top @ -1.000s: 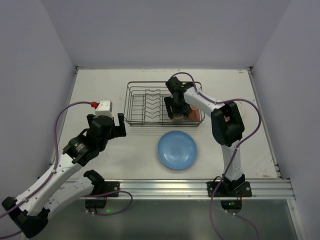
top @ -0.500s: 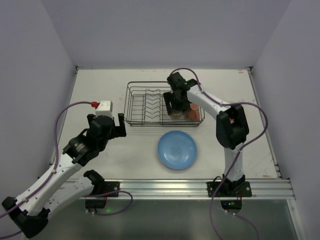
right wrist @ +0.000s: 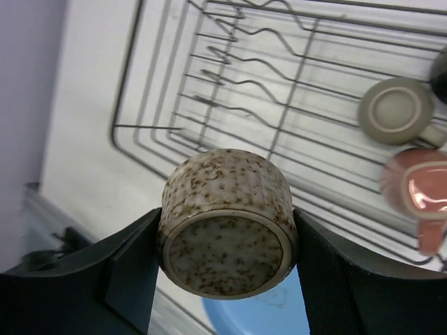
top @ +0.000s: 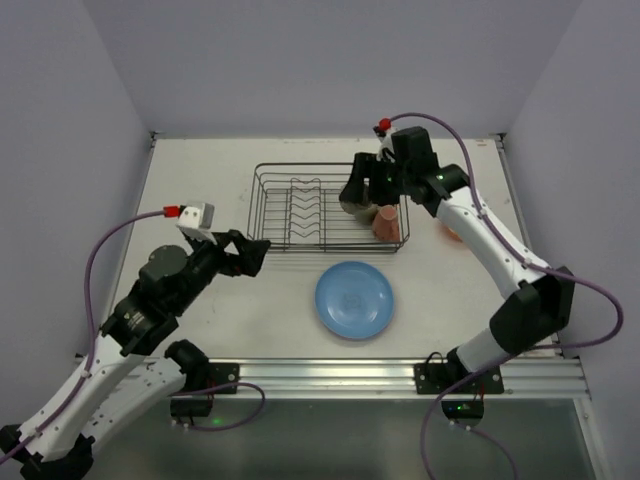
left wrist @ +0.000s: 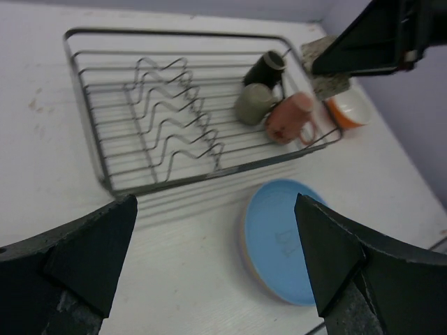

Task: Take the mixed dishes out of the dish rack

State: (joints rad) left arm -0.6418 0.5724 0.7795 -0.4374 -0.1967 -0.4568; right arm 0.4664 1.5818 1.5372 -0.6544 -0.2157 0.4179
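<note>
Right wrist view: right gripper (right wrist: 227, 234) clamps beige speckled cup (right wrist: 227, 209), jaws partway open around it. Within last second, cup lifted out of dish rack (top: 256, 205) (three cups (left wrist: 253, 103) remain inside), so handing it to the left gripper is next. Left gripper (top: 248, 255) spread wide, empty.

orange bowl (left wrist: 348, 112): far part hidden behind the right arm (left wrist: 374, 35)
beige cup (left wrist: 323, 70): blurred, mostly hidden by that arm
dark cup (right wrist: 441, 73): blurred sliver, cut by the picture's right edge
pink cup (right wrist: 418, 192): cut by the same edge
blue plate (right wrist: 251, 317): mostly hidden under the beige cup
</note>
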